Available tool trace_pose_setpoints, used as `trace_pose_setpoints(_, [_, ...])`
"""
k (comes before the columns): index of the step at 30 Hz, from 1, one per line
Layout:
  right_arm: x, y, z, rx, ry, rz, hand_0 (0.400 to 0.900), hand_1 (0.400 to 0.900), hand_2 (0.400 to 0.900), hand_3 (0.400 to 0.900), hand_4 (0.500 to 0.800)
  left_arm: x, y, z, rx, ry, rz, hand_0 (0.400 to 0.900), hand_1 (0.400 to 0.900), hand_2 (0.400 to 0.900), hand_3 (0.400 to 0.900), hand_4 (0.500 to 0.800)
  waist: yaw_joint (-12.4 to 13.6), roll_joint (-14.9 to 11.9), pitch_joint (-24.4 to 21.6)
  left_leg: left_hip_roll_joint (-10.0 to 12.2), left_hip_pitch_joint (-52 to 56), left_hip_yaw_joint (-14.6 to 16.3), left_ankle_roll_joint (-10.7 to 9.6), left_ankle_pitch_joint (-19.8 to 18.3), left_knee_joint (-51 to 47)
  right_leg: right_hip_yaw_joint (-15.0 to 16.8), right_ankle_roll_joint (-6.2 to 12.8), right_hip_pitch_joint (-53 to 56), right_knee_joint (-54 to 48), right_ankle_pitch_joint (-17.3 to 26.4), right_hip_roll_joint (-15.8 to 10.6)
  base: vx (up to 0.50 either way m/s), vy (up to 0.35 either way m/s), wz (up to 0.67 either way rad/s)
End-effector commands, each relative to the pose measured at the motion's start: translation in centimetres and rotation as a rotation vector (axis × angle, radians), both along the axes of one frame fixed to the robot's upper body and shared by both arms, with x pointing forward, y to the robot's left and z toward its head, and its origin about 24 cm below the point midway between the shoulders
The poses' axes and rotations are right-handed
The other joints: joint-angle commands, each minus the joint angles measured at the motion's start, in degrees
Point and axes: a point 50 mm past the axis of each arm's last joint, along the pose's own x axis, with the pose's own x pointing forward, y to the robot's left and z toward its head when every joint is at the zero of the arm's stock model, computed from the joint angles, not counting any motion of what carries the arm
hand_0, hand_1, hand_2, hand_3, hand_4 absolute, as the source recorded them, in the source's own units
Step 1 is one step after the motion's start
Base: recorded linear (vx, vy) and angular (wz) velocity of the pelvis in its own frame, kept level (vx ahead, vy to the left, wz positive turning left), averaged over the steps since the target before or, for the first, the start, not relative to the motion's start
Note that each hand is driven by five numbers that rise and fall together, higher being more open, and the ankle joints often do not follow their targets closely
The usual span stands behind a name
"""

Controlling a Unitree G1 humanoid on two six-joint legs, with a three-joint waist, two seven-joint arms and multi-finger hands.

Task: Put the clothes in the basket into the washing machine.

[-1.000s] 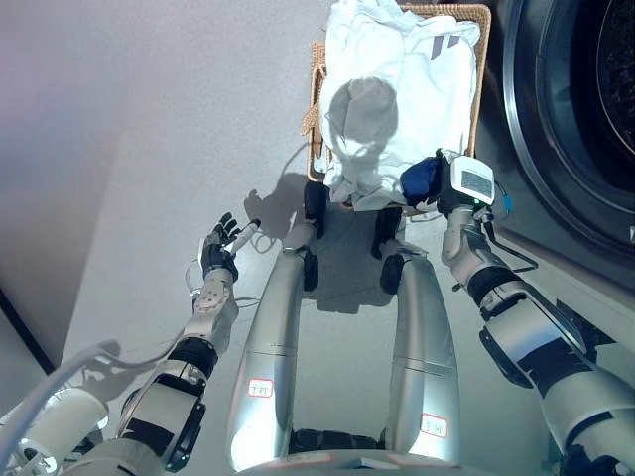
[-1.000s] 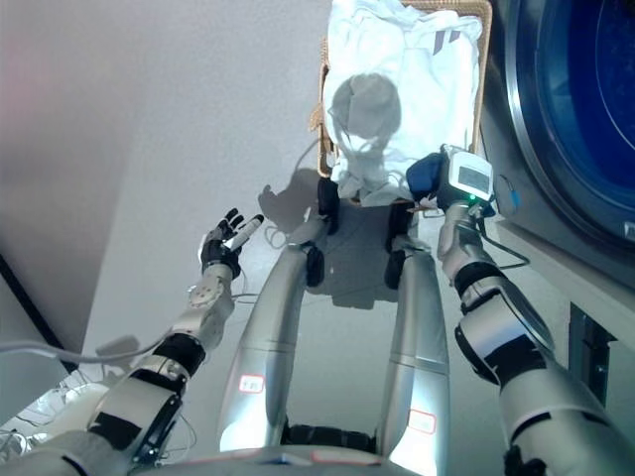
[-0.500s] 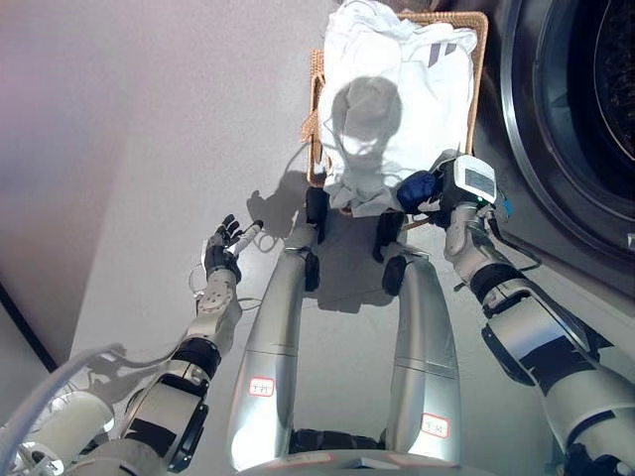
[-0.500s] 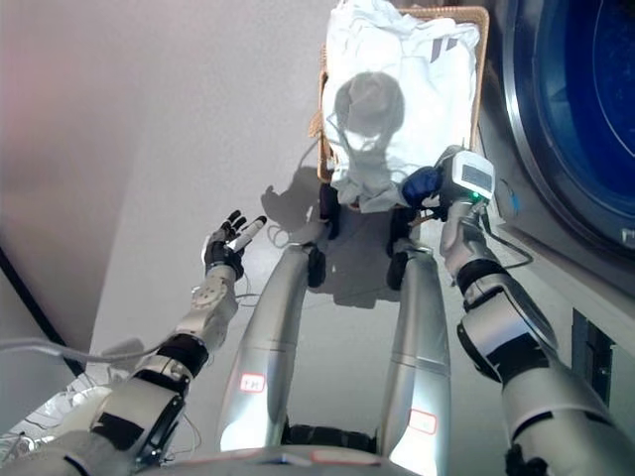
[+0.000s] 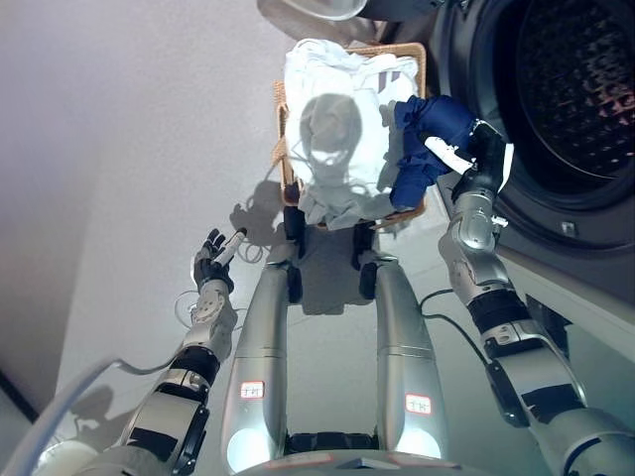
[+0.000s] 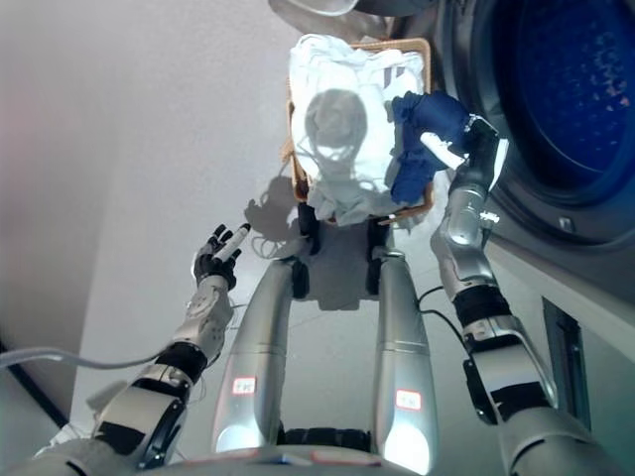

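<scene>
A wicker basket point(image 5: 281, 99) stands on the floor ahead of me, filled with white clothes point(image 5: 332, 129). My right hand point(image 5: 466, 149) is raised beside the basket's right rim and is shut on a dark blue garment point(image 5: 427, 134), which hangs down over the basket. The washing machine point(image 5: 556, 129) is at the right with its drum point(image 5: 575, 79) open, just right of the hand. My left hand point(image 5: 213, 263) hangs open over the floor at the lower left, holding nothing.
The open washer door point(image 5: 317, 8) shows at the top edge behind the basket. Grey floor point(image 5: 119, 149) spreads to the left of the basket.
The view has shifted, showing more of the drum. My right hand has risen from the basket's near right corner, lifting the blue garment up toward the drum opening. The left hand stays idle.
</scene>
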Motion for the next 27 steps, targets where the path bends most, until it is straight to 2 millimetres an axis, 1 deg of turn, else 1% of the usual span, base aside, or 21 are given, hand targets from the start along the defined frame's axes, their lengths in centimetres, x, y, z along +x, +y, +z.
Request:
trace_pose_setpoints(1, [-1.3, -3.0, 2.3, 0.316, -0.274, -0.105, 0.400, 0.400, 0.400, 0.400, 0.500, -2.9, 1.8, -3.0, -0.005, 0.121, 0.076, 0.900, 0.900, 0.900, 0.900, 0.800, -0.3, -0.5, -3.8, -0.9, 2.1, -0.1, -2.2, -8.0, 1.2, 2.6, 4.24, 0.2, -3.7, 0.6, 1.2, 0.00, 0.000, 0.00])
trace_pose_setpoints(3, [-1.0, -4.0, 2.4, 0.433, -0.298, -0.165, 0.400, 0.400, 0.400, 0.400, 0.500, -2.9, 1.7, -3.2, -0.015, 0.127, 0.078, 0.900, 0.900, 0.900, 0.900, 0.800, -0.1, -0.2, -4.4, -1.0, 2.0, -0.1, -2.3, -7.8, 1.1, 2.8, 4.11, 0.1, -3.8, 0.7, 1.2, 0.00, 0.000, 0.00])
trace_pose_setpoints(4, [-0.6, -4.6, 2.9, 0.522, -0.332, -0.191, 0.400, 0.400, 0.400, 0.400, 0.500, -2.8, 1.7, -3.1, -0.016, 0.126, 0.076, 0.900, 0.900, 0.900, 0.900, 0.800, 0.2, 0.1, -4.2, -1.1, 2.5, -0.1, -2.3, -7.8, 1.0, 2.8, 4.05, 0.5, -3.9, 0.6, 1.3, 0.00, 0.000, 0.00])
trace_pose_setpoints(5, [-0.1, -5.1, 3.7, 0.619, -0.363, -0.214, 0.400, 0.400, 0.400, 0.400, 0.500, -2.9, 1.6, -3.3, -0.013, 0.133, 0.068, 0.900, 0.900, 0.900, 0.900, 0.800, 0.6, 0.4, -4.6, -1.1, 3.0, -0.2, -2.4, -8.1, 0.7, 2.8, 4.11, 1.0, -4.2, 0.4, 1.3, 0.00, 0.000, 0.00])
trace_pose_setpoints(6, [0.3, -5.6, 4.4, 0.651, -0.371, -0.230, 0.400, 0.400, 0.400, 0.400, 0.500, -2.9, 1.7, -3.2, -0.013, 0.134, 0.067, 0.900, 0.900, 0.900, 0.900, 0.800, 0.9, 0.6, -4.8, -1.1, 2.8, -0.2, -2.4, -7.8, 0.7, 2.9, 4.08, 0.8, -4.2, 0.6, 1.2, 0.00, 0.000, 0.00])
trace_pose_setpoints(7, [0.8, -5.8, 5.6, 0.724, -0.404, -0.229, 0.400, 0.400, 0.400, 0.400, 0.500, -2.9, 1.6, -3.3, -0.008, 0.139, 0.054, 0.900, 0.900, 0.900, 0.900, 0.800, 1.2, 1.1, -5.1, -1.1, 2.9, -0.1, -2.5, -7.7, 0.4, 2.9, 4.12, 0.8, -4.3, 0.7, 1.2, 0.00, 0.000, 0.00])
trace_pose_setpoints(8, [1.2, -6.3, 6.4, 0.754, -0.417, -0.227, 0.400, 0.400, 0.400, 0.400, 0.500, -2.9, 1.7, -3.3, -0.007, 0.140, 0.049, 0.900, 0.900, 0.900, 0.900, 0.800, 1.7, 1.3, -5.3, -1.2, 3.0, 0.0, -2.5, -7.6, 0.2, 3.0, 4.17, 1.0, -4.5, 0.8, 1.1, 0.00, 0.000, 0.00])
trace_pose_setpoints(9, [1.4, -7.1, 7.9, 0.792, -0.451, -0.230, 0.400, 0.400, 0.400, 0.400, 0.500, -3.0, 1.9, -3.4, -0.004, 0.144, 0.042, 0.900, 0.900, 0.900, 0.900, 0.800, 2.2, 1.7, -5.6, -1.2, 3.2, 0.0, -2.6, -7.5, -0.1, 3.1, 4.27, 1.0, -4.6, 0.9, 1.1, 0.00, 0.000, 0.00])
trace_pose_setpoints(11, [1.3, -8.9, 9.8, 0.859, -0.496, -0.278, 0.400, 0.400, 0.400, 0.400, 0.500, -3.0, 1.8, -3.4, -0.004, 0.139, 0.024, 0.900, 0.900, 0.900, 0.900, 0.800, 3.0, 2.5, -5.8, -1.2, 3.5, 0.2, -2.7, -7.3, -0.5, 3.3, 4.38, 1.0, -4.8, 0.9, 1.0, 0.00, 0.000, 0.00])
trace_pose_setpoints(13, [0.8, -10.6, 11.4, 0.839, -0.515, -0.308, 0.400, 0.400, 0.400, 0.400, 0.500, -2.8, 1.6, -3.3, 0.001, 0.128, 0.001, 0.900, 0.900, 0.900, 0.900, 0.800, 3.9, 3.0, -6.0, -1.3, 3.7, 0.3, -2.7, -7.1, -1.0, 3.3, 4.48, 1.0, -4.9, 0.9, 0.8, 0.00, 0.000, 0.00])
trace_pose_setpoints(14, [0.6, -11.1, 12.0, 0.836, -0.530, -0.319, 0.563, 0.563, 0.563, 0.563, 0.598, -2.8, 1.3, -3.3, 0.000, 0.126, -0.008, 0.900, 0.900, 0.900, 0.900, 0.800, 4.0, 3.2, -6.2, -1.3, 3.8, 0.4, -2.7, -7.0, -1.1, 3.3, 4.52, 1.1, -4.8, 1.0, 0.7, 0.00, 0.000, 0.00])
trace_pose_setpoints(15, [0.4, -11.5, 12.5, 0.829, -0.534, -0.323, 0.676, 0.676, 0.676, 0.676, 0.666, -2.8, 1.2, -3.3, -0.001, 0.125, -0.017, 0.900, 0.900, 0.900, 0.900, 0.800, 4.3, 3.4, -6.3, -1.4, 3.9, 0.4, -2.7, -6.8, -1.2, 3.2, 4.57, 1.2, -4.8, 0.9, 0.7, 0.00, 0.000, 0.00])
trace_pose_setpoints(16, [0.4, -11.8, 12.7, 0.809, -0.527, -0.325, 0.900, 0.900, 0.900, 0.900, 0.800, -3.1, 1.1, -3.6, -0.004, 0.133, -0.019, 0.900, 0.900, 0.900, 0.900, 0.800, 4.5, 3.6, -6.5, -1.4, 4.0, 0.5, -2.7, -6.7, -1.4, 3.2, 4.59, 1.2, -4.8, 0.9, 0.6, 0.00, 0.000, 0.00])
trace_pose_setpoints(18, [0.2, -12.2, 13.0, 0.783, -0.521, -0.337, 0.900, 0.900, 0.900, 0.900, 0.800, -3.3, 1.0, -3.9, -0.005, 0.147, -0.022, 0.900, 0.900, 0.900, 0.900, 0.800, 4.7, 3.7, -6.8, -1.4, 4.1, 0.6, -2.7, -6.7, -1.5, 3.3, 4.61, 1.3, -4.8, 0.9, 0.6, 0.00, 0.000, 0.00])
trace_pose_setpoints(20, [0.1, -12.3, 12.9, 0.783, -0.516, -0.349, 0.900, 0.900, 0.900, 0.900, 0.800, -3.3, 0.8, -4.0, -0.006, 0.154, -0.022, 0.900, 0.900, 0.900, 0.900, 0.800, 4.7, 3.8, -7.1, -1.4, 4.2, 0.6, -2.6, -6.8, -1.6, 3.3, 4.56, 1.4, -4.7, 0.8, 0.7, 0.01, -0.006, -0.02])
trace_pose_setpoints(25, [0.3, -11.9, 12.6, 0.787, -0.519, -0.344, 0.900, 0.900, 0.900, 0.900, 0.800, -3.5, 0.5, -4.2, -0.014, 0.164, -0.014, 0.900, 0.900, 0.900, 0.900, 0.800, 4.5, 3.9, -7.6, -1.4, 4.1, 0.7, -2.7, -6.7, -1.7, 3.3, 4.57, 1.4, -4.8, 0.8, 0.6, 0.00, -0.003, 0.01])
trace_pose_setpoints(27, [0.5, -11.5, 12.2, 0.791, -0.508, -0.341, 0.900, 0.900, 0.900, 0.900, 0.800, -3.5, 0.4, -4.2, -0.019, 0.166, -0.013, 0.900, 0.900, 0.900, 0.900, 0.800, 4.3, 4.0, -7.5, -1.4, 4.3, 0.7, -2.7, -6.7, -1.8, 3.2, 4.55, 1.6, -4.9, 0.9, 0.6, 0.00, 0.000, 0.00])
